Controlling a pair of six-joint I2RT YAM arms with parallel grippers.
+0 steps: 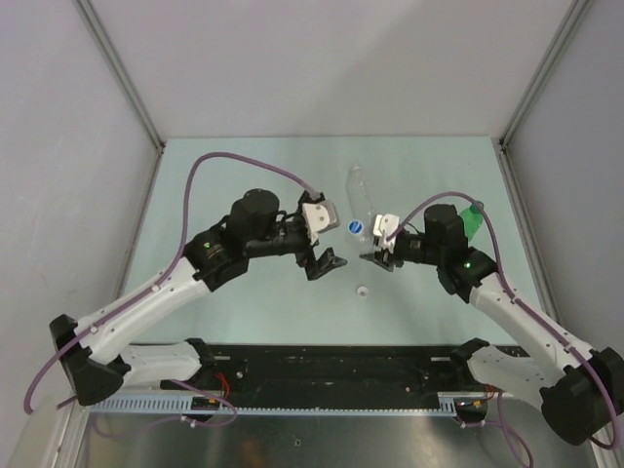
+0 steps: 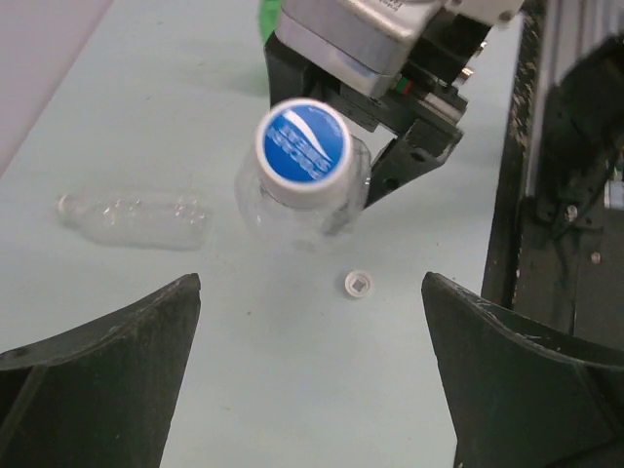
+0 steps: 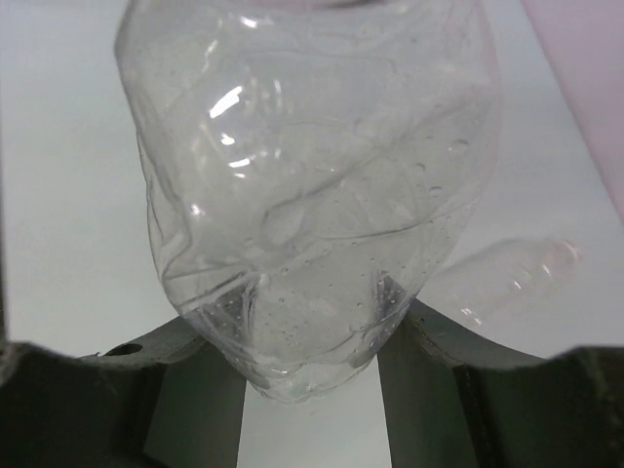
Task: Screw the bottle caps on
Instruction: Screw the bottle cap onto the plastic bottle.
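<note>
My right gripper (image 1: 376, 245) is shut on the base of a clear ribbed bottle (image 3: 302, 195) and holds it above the table, neck toward the left arm. A white-rimmed cap with a blue top (image 2: 303, 153) sits on its neck (image 1: 356, 227). My left gripper (image 2: 312, 380) is open and empty, a short way back from that cap (image 1: 334, 240). A loose white cap (image 2: 358, 283) lies on the table below the bottle (image 1: 362, 291). A second clear bottle (image 1: 361, 188) lies uncapped farther back (image 2: 136, 219). The green bottle (image 1: 471, 222) shows behind the right arm.
The pale green table (image 1: 244, 175) is walled by grey panels left, right and back. A black rail with the arm bases (image 1: 331, 366) runs along the near edge.
</note>
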